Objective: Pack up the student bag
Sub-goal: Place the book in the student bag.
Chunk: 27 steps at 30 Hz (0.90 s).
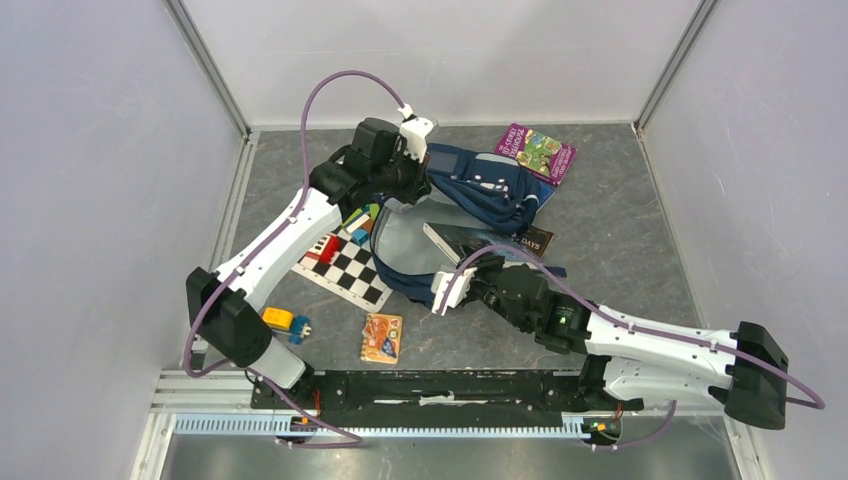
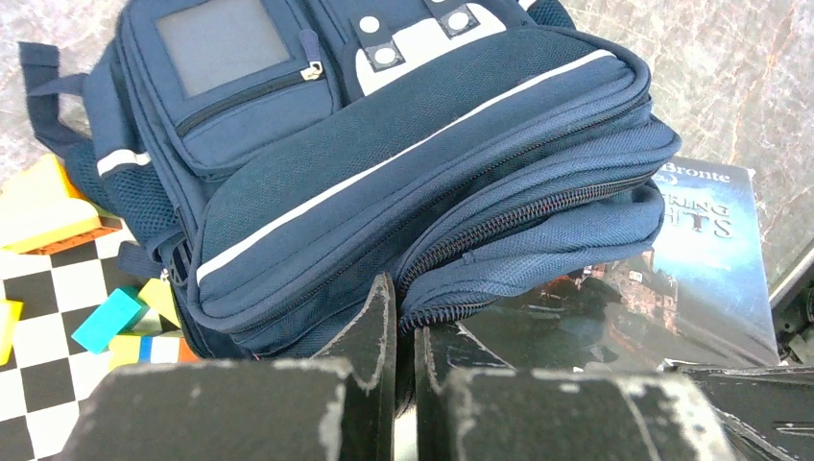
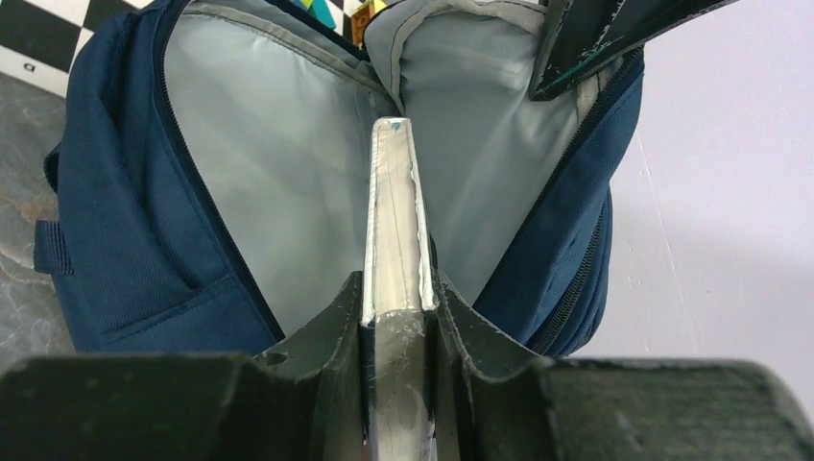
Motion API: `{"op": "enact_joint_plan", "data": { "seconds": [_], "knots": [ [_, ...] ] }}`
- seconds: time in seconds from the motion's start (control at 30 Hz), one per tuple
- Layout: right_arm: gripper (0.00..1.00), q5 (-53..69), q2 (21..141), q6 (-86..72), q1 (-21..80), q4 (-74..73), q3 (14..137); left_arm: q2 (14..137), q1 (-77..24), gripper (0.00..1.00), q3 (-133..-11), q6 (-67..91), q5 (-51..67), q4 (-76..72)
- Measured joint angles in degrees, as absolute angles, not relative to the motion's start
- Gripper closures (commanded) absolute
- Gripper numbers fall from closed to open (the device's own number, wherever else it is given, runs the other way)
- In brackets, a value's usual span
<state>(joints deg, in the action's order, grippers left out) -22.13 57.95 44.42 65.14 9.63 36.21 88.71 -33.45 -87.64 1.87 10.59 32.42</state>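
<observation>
The student bag (image 1: 490, 190) is navy blue and lies mid-table with its main compartment gaping, showing pale grey lining (image 3: 278, 173). My left gripper (image 1: 418, 185) (image 2: 403, 307) is shut on the bag's zipped edge and holds the upper flap (image 2: 384, 144) up. My right gripper (image 1: 452, 272) (image 3: 395, 298) is shut on a book (image 3: 395, 221), seen edge-on with its pages showing. The book's far end reaches into the open compartment. A dark book cover (image 2: 691, 259) shows under the lifted flap in the left wrist view.
A purple book (image 1: 535, 152) lies at the back right of the bag. Left of the bag is a checkerboard mat (image 1: 345, 268) with coloured blocks (image 1: 360, 222). A yellow toy (image 1: 280, 320) and an orange packet (image 1: 383, 337) lie near the front.
</observation>
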Motion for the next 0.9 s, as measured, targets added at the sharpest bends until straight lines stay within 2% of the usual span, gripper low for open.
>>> {"op": "enact_joint_plan", "data": {
  "seconds": [0.23,0.5,0.9],
  "knots": [
    [1.00,-24.58,58.67,46.22,67.00,10.26,35.77,88.44,-32.84,0.98,-86.24,1.56,14.85,32.45],
    [1.00,-27.11,68.62,53.21,68.27,12.67,37.47,86.56,-32.71,0.98,-84.71,1.15,18.72,31.00],
    [1.00,-27.68,73.21,57.34,69.58,11.92,44.75,86.56,-32.53,0.98,-84.55,1.17,19.73,29.91]
  ]
}}
